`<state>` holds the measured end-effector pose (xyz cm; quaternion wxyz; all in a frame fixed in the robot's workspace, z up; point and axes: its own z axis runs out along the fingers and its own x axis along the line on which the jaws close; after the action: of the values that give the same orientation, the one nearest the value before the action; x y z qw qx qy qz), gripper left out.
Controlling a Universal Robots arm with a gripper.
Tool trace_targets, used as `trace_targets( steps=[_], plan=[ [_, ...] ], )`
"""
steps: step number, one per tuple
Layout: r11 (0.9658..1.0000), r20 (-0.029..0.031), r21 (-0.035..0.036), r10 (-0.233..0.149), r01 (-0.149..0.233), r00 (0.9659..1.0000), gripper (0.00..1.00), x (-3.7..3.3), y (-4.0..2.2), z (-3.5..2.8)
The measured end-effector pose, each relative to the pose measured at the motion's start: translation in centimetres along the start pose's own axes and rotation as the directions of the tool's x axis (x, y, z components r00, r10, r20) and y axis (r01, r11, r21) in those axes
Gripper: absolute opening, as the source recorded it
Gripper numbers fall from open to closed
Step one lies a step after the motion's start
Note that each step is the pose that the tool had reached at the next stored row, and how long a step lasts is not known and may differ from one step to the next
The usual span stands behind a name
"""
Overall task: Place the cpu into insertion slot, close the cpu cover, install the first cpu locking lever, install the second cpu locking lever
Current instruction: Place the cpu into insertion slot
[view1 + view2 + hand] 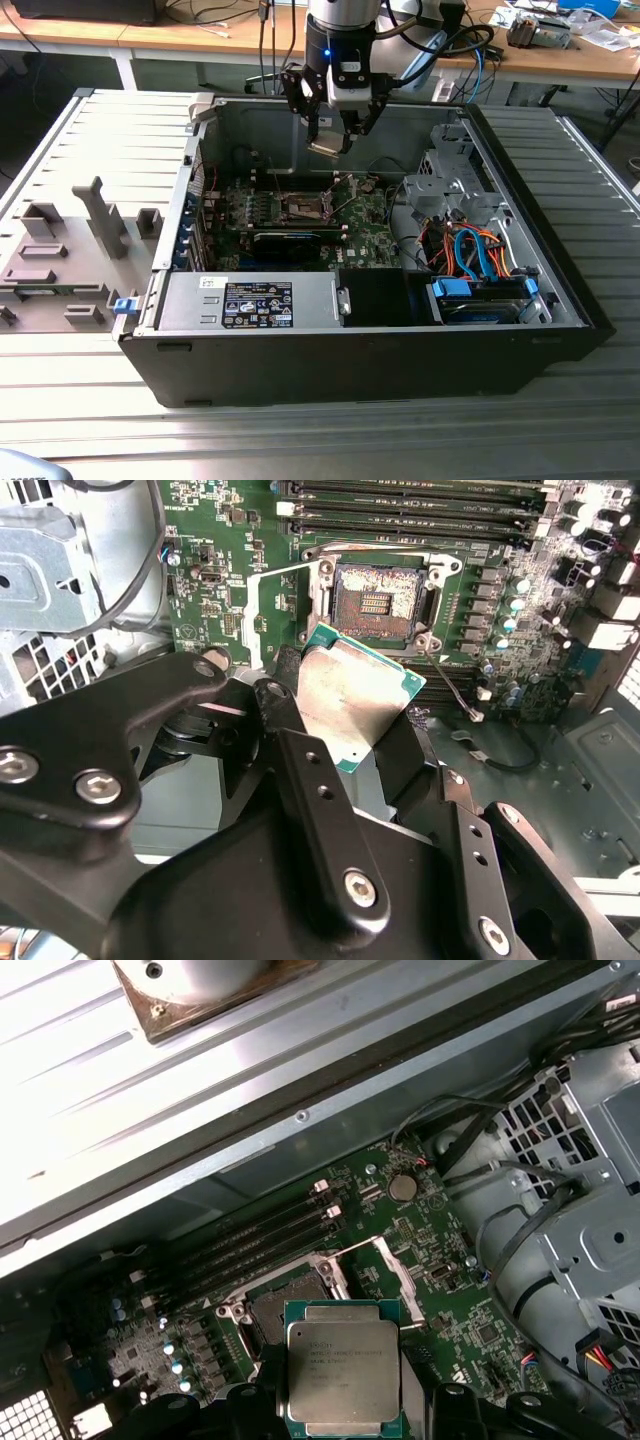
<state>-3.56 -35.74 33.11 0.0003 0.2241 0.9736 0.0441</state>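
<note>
My gripper point(328, 140) hangs inside the open computer case, above the motherboard point(365, 232), and is shut on the cpu point(325, 149). In both wrist views the cpu point(350, 695) point(343, 1370) is a flat square chip with a silvery metal top and a green edge, clamped between two black fingers point(300, 770). The insertion slot point(303, 207) point(375, 602) point(268, 1317) lies uncovered below the chip and holds nothing. Its metal cover point(388, 1260) stands swung up beside it. The chip is held above the slot, apart from it.
Memory slots point(265, 1235) run along one side of the slot. A metal drive cage point(455, 190) with orange and blue cables point(475, 255) fills the case at the exterior view's right. A power supply point(250, 300) sits at the front. Grey fixtures point(70, 250) stand on the table at the left.
</note>
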Motion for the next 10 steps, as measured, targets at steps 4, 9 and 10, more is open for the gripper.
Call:
trace_targets(
  steps=[4,9,10],
  plan=[
    [1.0,0.0004,0.0,0.004,-0.004,1.0,0.54,0.0,0.0,0.0],
    [1.0,0.0009,-0.0002,0.009,-0.009,1.0,0.54,0.0,0.0,0.0],
    [0.9999,0.001,-0.0002,0.011,-0.011,0.9999,0.54,0.0,0.0,0.0]
  ],
)
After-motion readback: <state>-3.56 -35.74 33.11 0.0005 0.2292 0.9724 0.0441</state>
